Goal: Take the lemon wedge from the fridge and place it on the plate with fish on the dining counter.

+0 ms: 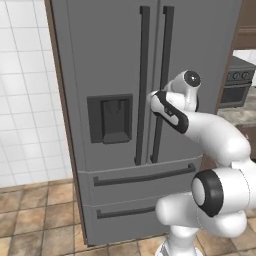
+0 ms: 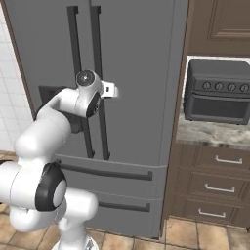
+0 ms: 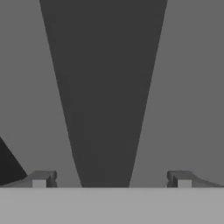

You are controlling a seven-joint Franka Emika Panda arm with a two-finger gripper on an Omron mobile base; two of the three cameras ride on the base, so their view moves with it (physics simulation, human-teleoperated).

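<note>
The grey fridge (image 1: 100,50) (image 2: 141,73) stands with both doors shut. My arm reaches forward to the right door's dark bar handle (image 1: 165,50) (image 2: 96,44) at about mid-height. In the hand view that handle (image 3: 103,87) runs up between my two fingertips (image 3: 41,178), and my gripper (image 3: 111,179) is open around it without touching it. The left door's handle (image 3: 6,166) shows as a dark corner at the lower left. The lemon wedge is hidden. The plate with fish and the dining counter are out of view.
A dark dispenser recess (image 1: 110,119) sits in the left door, with two drawers (image 1: 140,177) below. Right of the fridge, a dark toaster oven (image 2: 217,90) rests on a stone-topped brown cabinet (image 2: 215,188). A white tiled wall (image 1: 25,100) is on the left.
</note>
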